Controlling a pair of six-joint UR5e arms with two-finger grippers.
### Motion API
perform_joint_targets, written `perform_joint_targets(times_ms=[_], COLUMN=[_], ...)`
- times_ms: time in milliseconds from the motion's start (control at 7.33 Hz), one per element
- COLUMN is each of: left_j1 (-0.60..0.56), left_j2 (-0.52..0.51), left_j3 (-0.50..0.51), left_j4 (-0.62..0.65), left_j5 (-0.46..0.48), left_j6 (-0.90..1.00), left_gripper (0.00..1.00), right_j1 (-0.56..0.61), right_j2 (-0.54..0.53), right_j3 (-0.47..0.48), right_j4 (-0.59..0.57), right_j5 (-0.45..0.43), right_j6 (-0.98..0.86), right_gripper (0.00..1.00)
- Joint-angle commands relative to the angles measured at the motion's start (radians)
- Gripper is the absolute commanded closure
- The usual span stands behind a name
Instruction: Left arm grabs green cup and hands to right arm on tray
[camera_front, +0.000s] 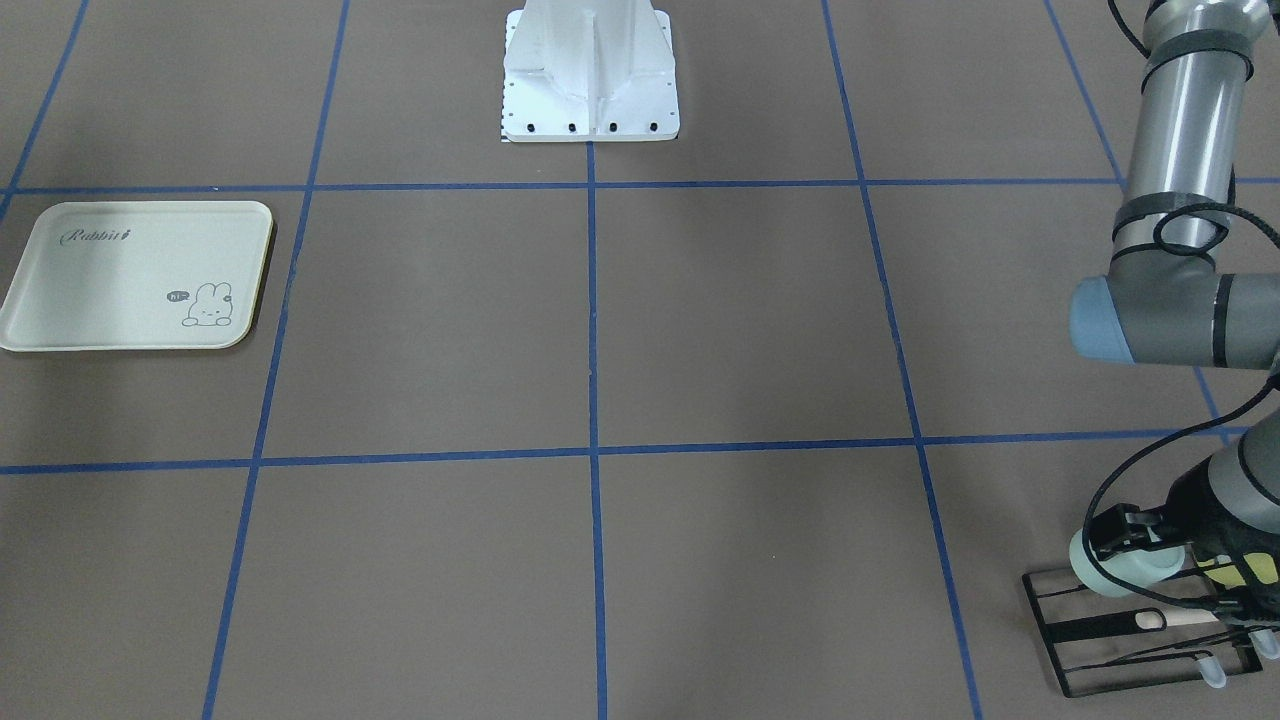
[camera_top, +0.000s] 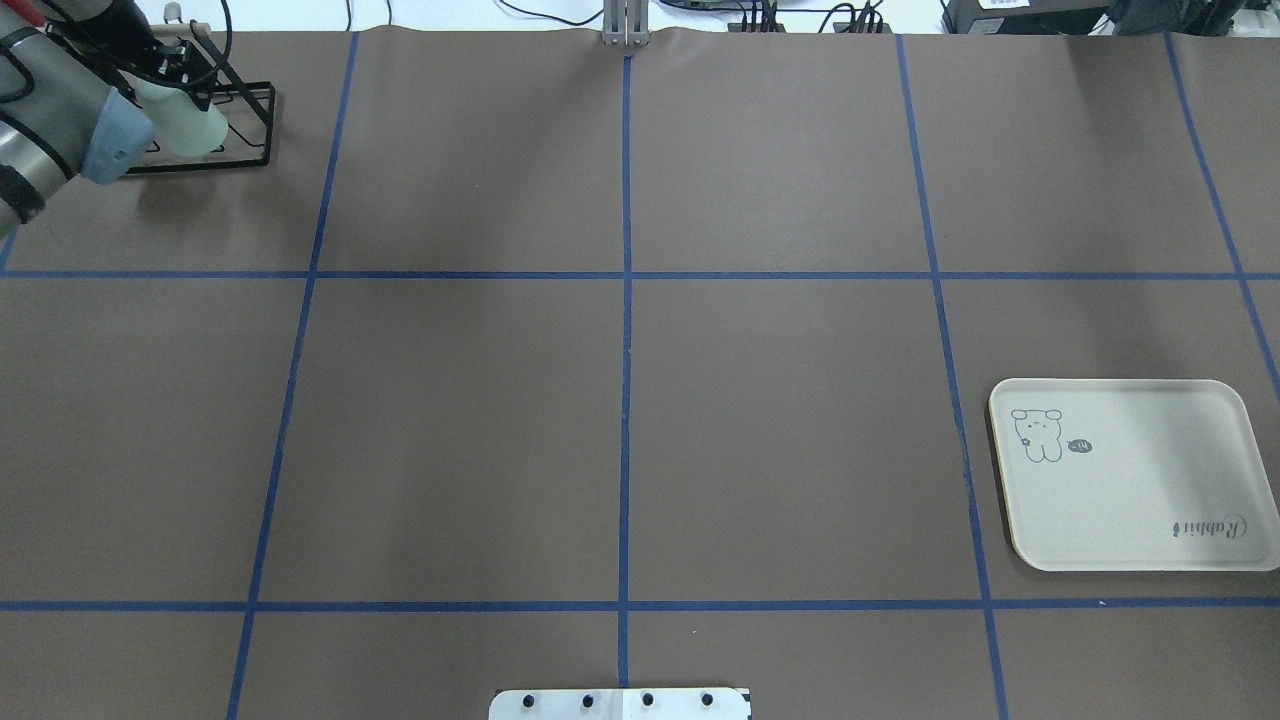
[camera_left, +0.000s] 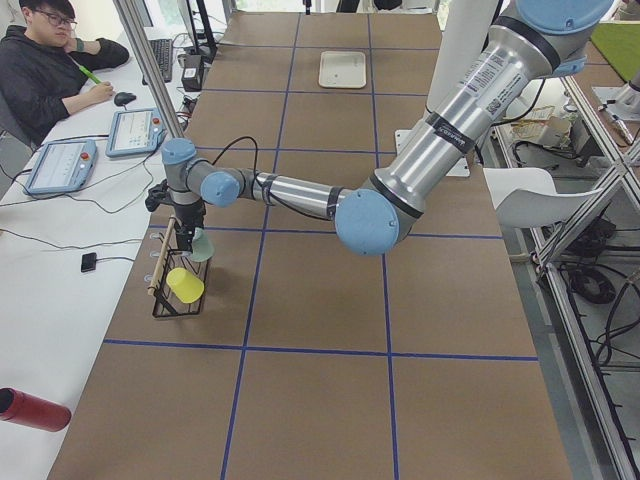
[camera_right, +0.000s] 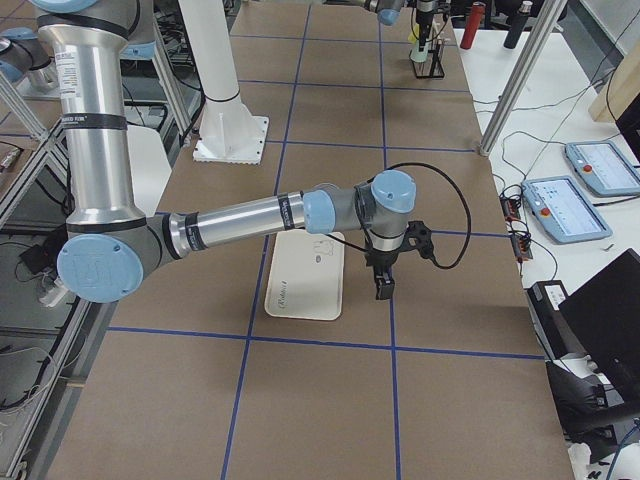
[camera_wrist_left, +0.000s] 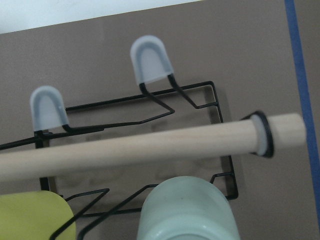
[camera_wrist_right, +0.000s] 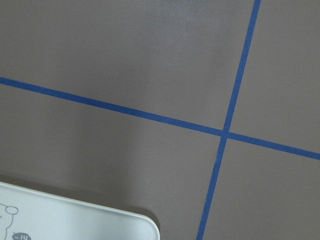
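A brown table marked with blue tape lines. At the far corner on the robot's left stands a black wire rack (camera_front: 1140, 630) with a wooden dowel (camera_wrist_left: 150, 147) across it. The left gripper (camera_front: 1135, 545) is at this rack with its fingers open beside the green cup (camera_front: 1115, 568), which lies on its side, tilted over the rack wires. In the left wrist view the cup's pale body sits just below the dowel, with a yellow-green cup (camera_wrist_left: 32, 216) beside it on the rack.

The tray (camera_top: 1130, 475), cream-white with a bunny drawing, lies flat on the table at the robot's right, well apart from the rack. The right gripper (camera_right: 384, 281) hangs above the table just beside the tray's edge; it shows only in the side view, so whether its fingers are apart or together cannot be told
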Motion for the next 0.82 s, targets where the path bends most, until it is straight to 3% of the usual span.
perform_joint_targets(times_ms=[0, 273, 682], left_j1=[0.000, -0.002, -0.003], left_j2=[-0.013, -0.013, -0.013], left_j3=[0.013, 0.012, 0.006], left_j4=[0.000, 0.000, 0.001], left_j5=[0.001, 0.001, -0.001], left_j6=[0.000, -0.001, 0.000], left_gripper=[0.03, 0.08, 0.81], right_j1=[0.000, 0.000, 0.000], right_j2=[-0.001, -0.001, 0.001], right_j3=[0.000, 0.000, 0.002], right_j4=[0.000, 0.000, 0.000], right_j5=[0.000, 0.000, 0.000], right_j6=[0.000, 0.000, 0.000], right_gripper=[0.00, 0.00, 0.00])
